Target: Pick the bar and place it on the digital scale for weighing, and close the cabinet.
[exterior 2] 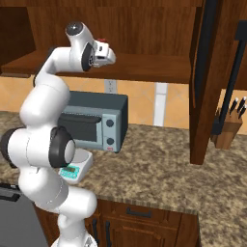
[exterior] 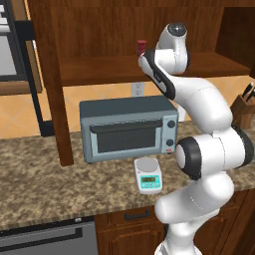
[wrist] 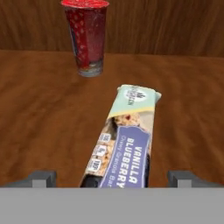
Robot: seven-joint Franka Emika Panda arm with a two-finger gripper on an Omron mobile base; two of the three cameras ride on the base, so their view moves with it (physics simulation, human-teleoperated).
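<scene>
The bar [wrist: 124,140], in a pale wrapper with a purple label, lies on the brown shelf [wrist: 39,113] of the cabinet [exterior: 99,69], pointing away from the hand. My gripper [wrist: 113,178] is open. Its fingertips [wrist: 43,178] stand one on each side of the bar's near end, apart from it. In the right base view the gripper [exterior 2: 111,57] reaches over the shelf, at the end of the raised arm. The digital scale [exterior: 148,175] sits on the counter in front of the toaster oven, its platter bare. The cabinet's doors [exterior: 55,89] [exterior 2: 205,82] stand open.
A red cup [wrist: 86,37] stands upright on the shelf beyond the bar's far end. The grey-blue toaster oven [exterior: 128,128] sits against the wall under the shelf. A knife block [exterior 2: 229,128] stands at the right of the stone counter [exterior: 45,174].
</scene>
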